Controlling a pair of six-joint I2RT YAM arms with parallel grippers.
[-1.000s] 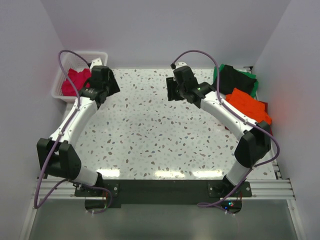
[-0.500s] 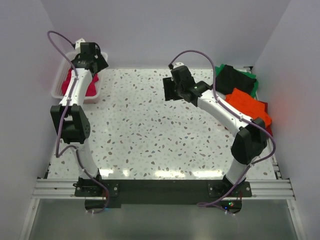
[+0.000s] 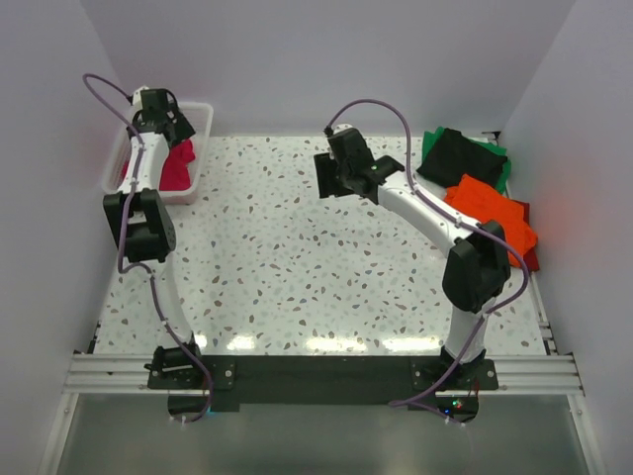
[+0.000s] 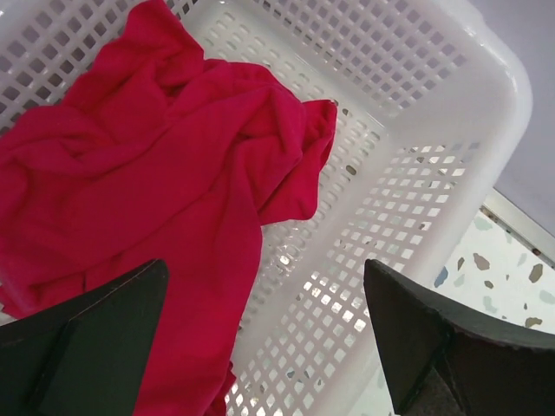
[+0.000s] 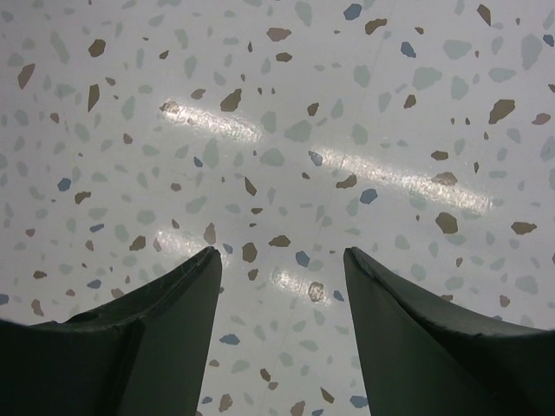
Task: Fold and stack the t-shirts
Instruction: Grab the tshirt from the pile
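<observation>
Speckled counter [image 3: 297, 257], pale walls [image 3: 316, 59] — white mesh basket [image 4: 416, 173] at left holds a crimson t-shirt [image 4: 156, 173]; left pincer [image 4: 264, 269] and right pincer [image 5: 282, 256] gape, empty.

The left gripper [image 4: 264, 269] hangs wide open over the white mesh basket [image 4: 416, 173]. The basket's walls close in around it, and the crumpled crimson t-shirt [image 4: 156, 156] covers most of the floor, leaving bare mesh along the back and the right side. The right gripper [image 5: 279, 253], jaws apart, has bare speckled table [image 5: 286, 104] beneath it, a broad passable stretch between the basket and the far-right pile of black t-shirt [image 3: 457, 153], green t-shirt [image 3: 502, 163], orange t-shirt [image 3: 485, 203] and dark red t-shirt [image 3: 532, 259]. The left wall [image 3: 59, 168] stands close beside the basket and the right wall [image 3: 579, 168] close beside the pile.
</observation>
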